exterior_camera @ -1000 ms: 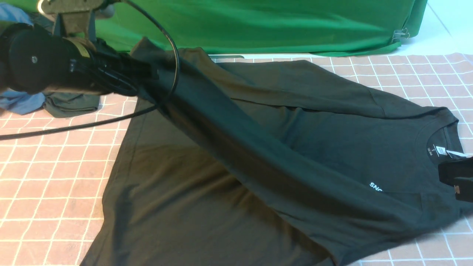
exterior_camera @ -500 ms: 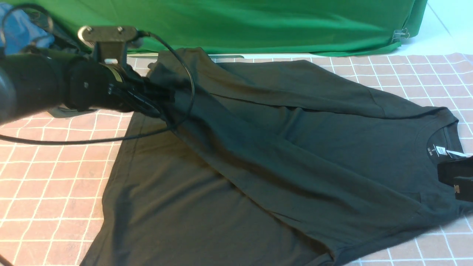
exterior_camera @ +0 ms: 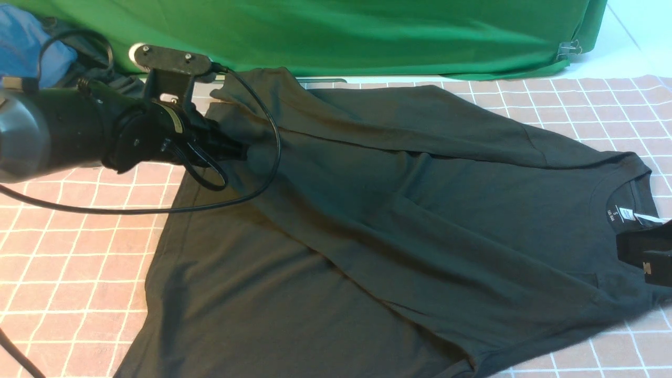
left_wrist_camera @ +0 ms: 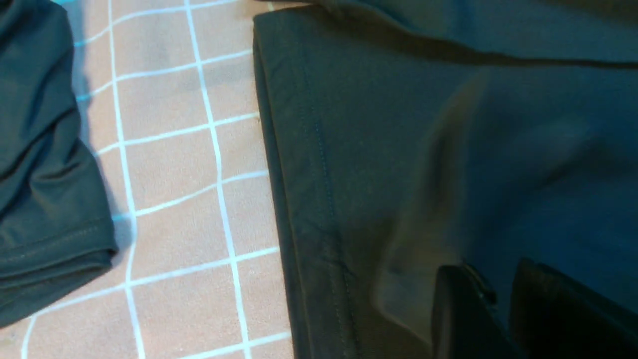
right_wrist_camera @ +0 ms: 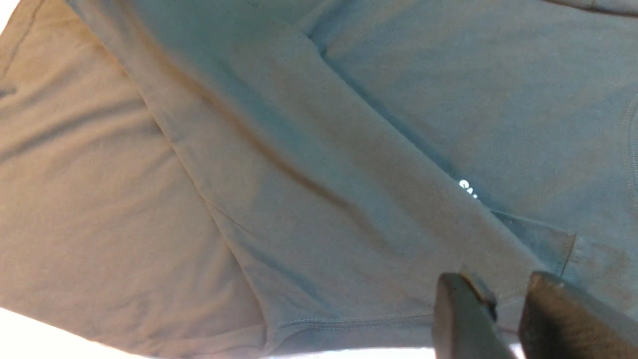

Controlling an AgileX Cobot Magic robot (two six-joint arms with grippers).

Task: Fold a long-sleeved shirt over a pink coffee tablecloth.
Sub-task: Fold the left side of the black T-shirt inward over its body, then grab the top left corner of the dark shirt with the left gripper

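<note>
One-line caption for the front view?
Left pincer at a sleeve of the long-sleeved shirt spread on the pink coffee tablecloth.

**Checked cloth over the table, shirt spread on top**

The table (exterior_camera: 627, 55) shows bare and pale only at its far right corner. A pink coffee tablecloth (exterior_camera: 68, 247) with thin white grid lines covers the rest. The long-sleeved shirt (exterior_camera: 399, 220) lies across it, collar to the right. Green fabric (exterior_camera: 367, 37) runs along the far edge. A smaller dark garment (left_wrist_camera: 45, 174) lies beside the shirt's hem, with blue cloth (exterior_camera: 26, 47) at the far left.
</note>
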